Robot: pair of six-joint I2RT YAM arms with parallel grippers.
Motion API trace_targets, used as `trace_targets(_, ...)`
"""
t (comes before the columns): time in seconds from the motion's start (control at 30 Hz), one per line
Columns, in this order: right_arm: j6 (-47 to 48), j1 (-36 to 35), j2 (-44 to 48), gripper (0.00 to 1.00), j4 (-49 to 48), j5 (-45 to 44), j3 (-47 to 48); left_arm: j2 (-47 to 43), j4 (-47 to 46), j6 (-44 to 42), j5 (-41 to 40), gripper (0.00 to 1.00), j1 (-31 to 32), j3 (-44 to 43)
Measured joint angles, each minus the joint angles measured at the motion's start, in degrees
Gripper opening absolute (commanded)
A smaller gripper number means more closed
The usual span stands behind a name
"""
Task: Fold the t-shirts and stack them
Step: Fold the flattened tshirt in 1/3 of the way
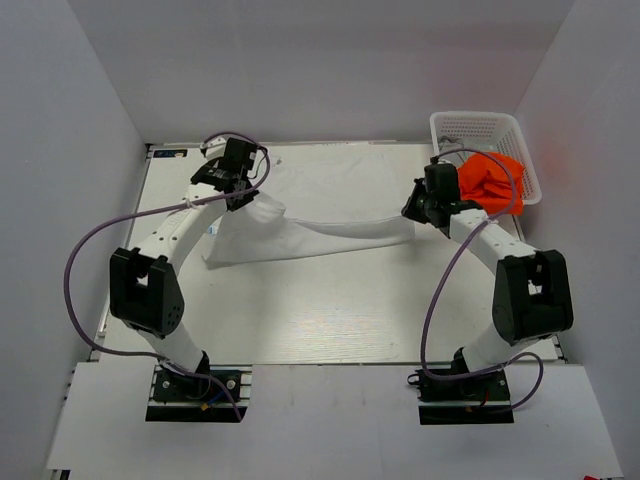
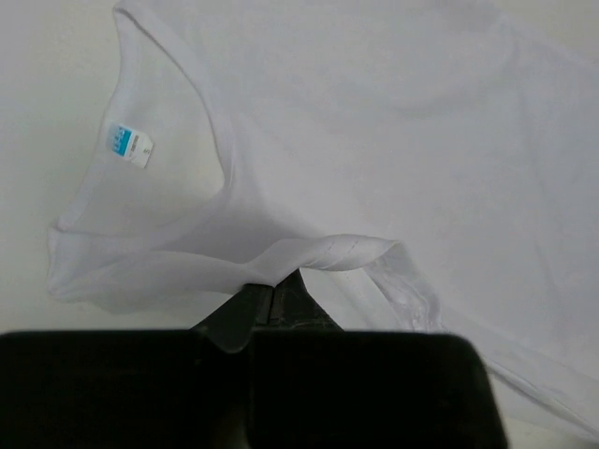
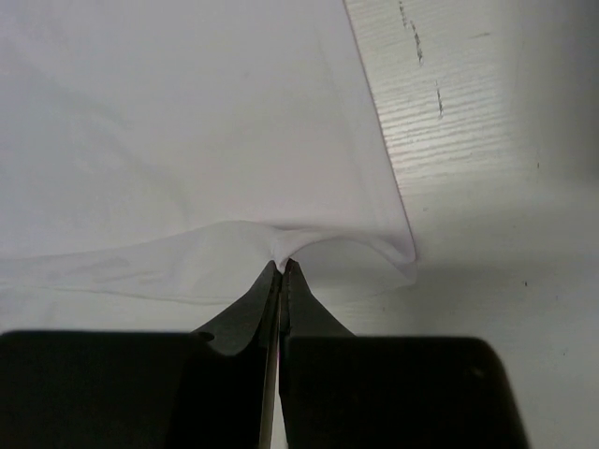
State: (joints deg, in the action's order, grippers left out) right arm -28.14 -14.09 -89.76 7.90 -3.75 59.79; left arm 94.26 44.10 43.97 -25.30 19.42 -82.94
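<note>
Near table (image 1: 330, 320) half free; basket (image 1: 475, 120) w/ orange shirt (image 1: 492, 180) blocks far-right corner, prob. touching wall (image 1: 590, 120).

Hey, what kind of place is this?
Likely a robot lab cell: plain white walls enclose a white table, and the left gripper and right gripper each pinch a white t-shirt.

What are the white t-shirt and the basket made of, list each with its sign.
White t-shirt: thin matte cloth, probably cotton knit; it drapes, wrinkles and shows a sewn hem. Basket: white plastic, it seems; rigid open lattice walls.

Bright even light, soft shadows, white t-shirt (image 1: 330, 195) nearly washed out (wrist views hazy)
</note>
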Motion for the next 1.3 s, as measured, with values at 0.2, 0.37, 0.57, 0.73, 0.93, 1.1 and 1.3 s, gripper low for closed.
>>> trace_targets(0.2, 0.04, 0.26, -5.01, 0.0, 1.29, -1.81, 5.16, 9.6, -2.64, -2.89, 0.04, 0.02, -1.97, -7.78)
trace_targets(0.37, 1.03, 0.5, -13.55, 0.6, 5.84, -3.93, 14.8, 20.39, -0.79, -3.3, 0.28, 1.0, -5.27, -17.33)
trace_targets(0.57, 4.48, 0.46, -20.2, 0.9, 11.13, -4.7, 23.78, 36.26, 5.7, -2.56, 1.27, 1.0, -9.99, -38.49)
trace_targets(0.73, 7.06, -0.13, -17.51, 0.9, 11.45, -1.73, 20.59, 33.83, 5.2, -2.43, 4.9, 1.0, -12.46, -33.57)
trace_targets(0.93, 8.76, -1.97, -13.81, 0.9, 9.62, 3.06, 12.96, 17.11, -3.82, -2.91, 14.78, 1.0, -11.74, -4.9)
trace_targets(1.1, 8.81, -3.08, -15.04, 0.9, 7.61, 4.17, 10.69, 12.81, -9.2, -2.91, 22.62, 1.0, -10.03, 7.85)
trace_targets(1.3, 8.2, -3.17, -14.93, 0.9, 3.37, 2.34, 4.02, 10.01, -11.26, -1.77, 21.18, 1.0, -9.92, 15.43)
